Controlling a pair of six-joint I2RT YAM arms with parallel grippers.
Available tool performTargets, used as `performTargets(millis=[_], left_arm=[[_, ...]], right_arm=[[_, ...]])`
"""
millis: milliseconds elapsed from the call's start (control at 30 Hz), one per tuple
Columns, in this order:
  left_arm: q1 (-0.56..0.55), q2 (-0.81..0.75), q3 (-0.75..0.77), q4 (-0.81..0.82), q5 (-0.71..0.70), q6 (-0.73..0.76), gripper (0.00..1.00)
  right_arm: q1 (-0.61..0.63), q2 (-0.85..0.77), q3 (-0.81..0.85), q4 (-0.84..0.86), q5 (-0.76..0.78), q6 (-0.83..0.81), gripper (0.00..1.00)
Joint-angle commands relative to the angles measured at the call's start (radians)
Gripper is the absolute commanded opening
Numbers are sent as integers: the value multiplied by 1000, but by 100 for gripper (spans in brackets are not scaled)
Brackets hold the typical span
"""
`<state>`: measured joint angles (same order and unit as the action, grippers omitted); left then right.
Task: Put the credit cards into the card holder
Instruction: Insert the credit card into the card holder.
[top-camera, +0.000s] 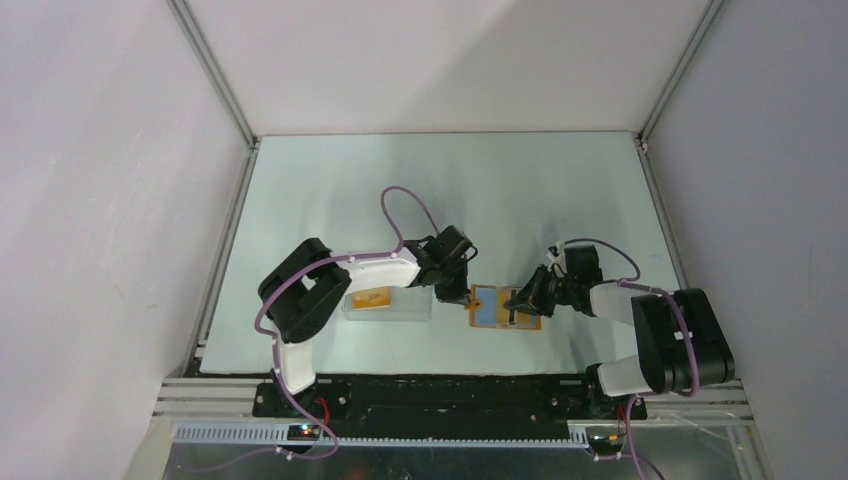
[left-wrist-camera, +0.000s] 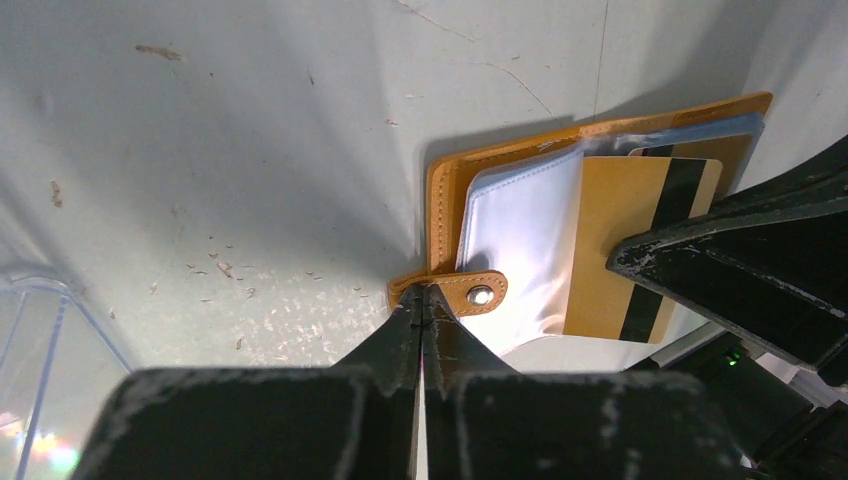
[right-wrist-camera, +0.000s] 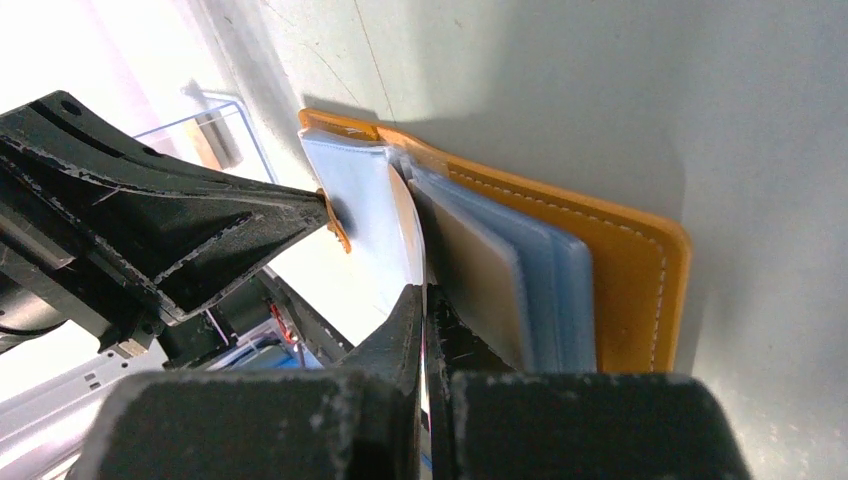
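Card holder (top-camera: 490, 308) lies open on the table (top-camera: 450, 190), gripped from one side.

In the left wrist view its snap tab (left-wrist-camera: 470, 292) is pinched by the closed left gripper (left-wrist-camera: 425, 300), and a striped credit card (left-wrist-camera: 610, 240) is seen flat over the clear pockets. In the right wrist view that card is reduced to a thin edge clamped in the right gripper (right-wrist-camera: 425, 300). Another card is seen, inside a clear plastic box (top-camera: 405, 308) just left. The table is pale and scratched, enclosed by white walls (top-camera: 420, 60).
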<state>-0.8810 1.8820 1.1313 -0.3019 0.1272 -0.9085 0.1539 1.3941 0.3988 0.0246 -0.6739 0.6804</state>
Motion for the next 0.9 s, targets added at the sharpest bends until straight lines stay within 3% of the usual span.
performTargets(millis=[0,733,767,867], left_arm=[[17,38,-27,-80,-61,25,0],[19,41,-24,-81,-52,28,0],[19,42,-24,-81,-52,28,0],[19,42,-24,-81,-52,29,0]], right_arm=[[8,72,-3,4,-40,-29,0],[53,223,114,18,-24,-88,0],[55,224,114,18,-23,-89,4],[59,200,114,-10,-3,-90,25]])
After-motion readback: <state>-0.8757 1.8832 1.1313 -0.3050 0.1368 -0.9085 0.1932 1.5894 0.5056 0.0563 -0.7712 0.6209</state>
